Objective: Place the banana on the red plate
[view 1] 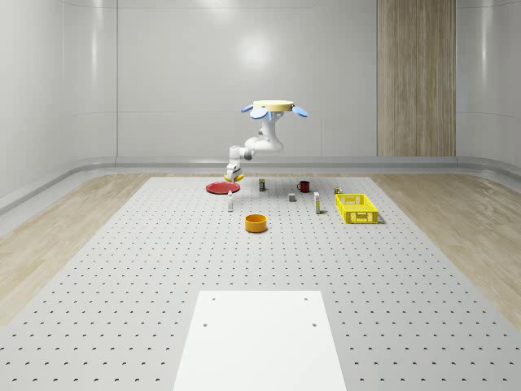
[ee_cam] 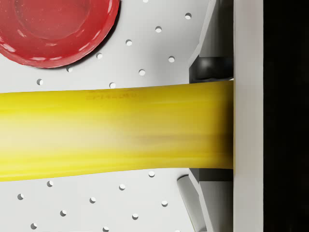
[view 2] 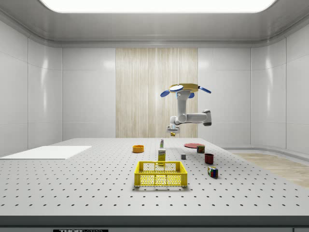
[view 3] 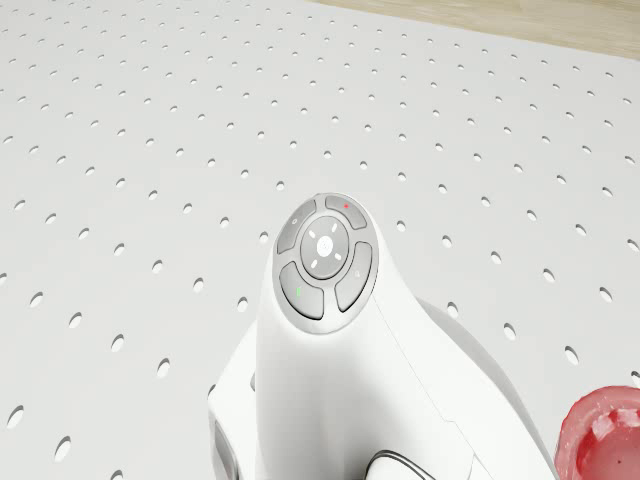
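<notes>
Banana (ee_cam: pixel 116 133) clamped in hand (view 1: pixel 234 174), drone (view 1: pixel 273 107) hovering by bare red plate (view 1: pixel 221 188)

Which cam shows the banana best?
Wrist view: the banana spans the picture, held in the gripper, red plate beyond. Whole-scene view and side view give a yellow speck under the hovering drone.

1. The red plate (ee_cam: pixel 53 29) looked glossy, its rim catching bright highlights.
2. The banana (ee_cam: pixel 116 130) had a smooth, soft-sheened yellow skin.
3. The table (view 1: pixel 146 269) was a matt grey sheet, evenly perforated.
4. The arm (view 3: pixel 350 370) wore smooth white plastic-looking casing.
5. The floor (view 1: pixel 57 220) beside the table resembled pale polished wood.
6. The yellow basket (view 2: pixel 161 174) looked like plastic lattice.
</notes>
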### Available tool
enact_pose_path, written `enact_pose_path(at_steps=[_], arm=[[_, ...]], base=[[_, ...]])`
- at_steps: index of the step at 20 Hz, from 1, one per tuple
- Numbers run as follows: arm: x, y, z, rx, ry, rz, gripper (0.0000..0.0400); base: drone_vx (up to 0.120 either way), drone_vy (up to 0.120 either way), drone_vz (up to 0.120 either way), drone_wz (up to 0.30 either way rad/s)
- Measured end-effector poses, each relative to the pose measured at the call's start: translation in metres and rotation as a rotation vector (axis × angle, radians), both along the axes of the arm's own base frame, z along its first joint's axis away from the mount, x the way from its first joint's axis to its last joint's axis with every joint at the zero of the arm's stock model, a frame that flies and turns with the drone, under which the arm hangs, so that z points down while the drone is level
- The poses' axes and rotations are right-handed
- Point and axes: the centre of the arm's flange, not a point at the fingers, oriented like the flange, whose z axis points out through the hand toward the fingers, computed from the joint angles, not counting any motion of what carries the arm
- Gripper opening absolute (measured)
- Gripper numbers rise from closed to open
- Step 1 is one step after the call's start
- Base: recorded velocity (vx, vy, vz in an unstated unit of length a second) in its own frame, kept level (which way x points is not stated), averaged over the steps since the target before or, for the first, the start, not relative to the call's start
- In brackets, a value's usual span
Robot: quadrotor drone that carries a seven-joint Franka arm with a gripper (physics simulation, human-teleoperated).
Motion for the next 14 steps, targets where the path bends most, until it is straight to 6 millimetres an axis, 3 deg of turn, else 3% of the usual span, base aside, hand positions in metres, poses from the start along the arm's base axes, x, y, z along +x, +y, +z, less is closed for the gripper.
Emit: enact_pose_path(at_steps=[14], arm=[[-0.0001,-0.0001,0.0000,0.002,-0.002,-0.420,0.0193]], base=[[0.000,0.000,0.000,-0.300]])
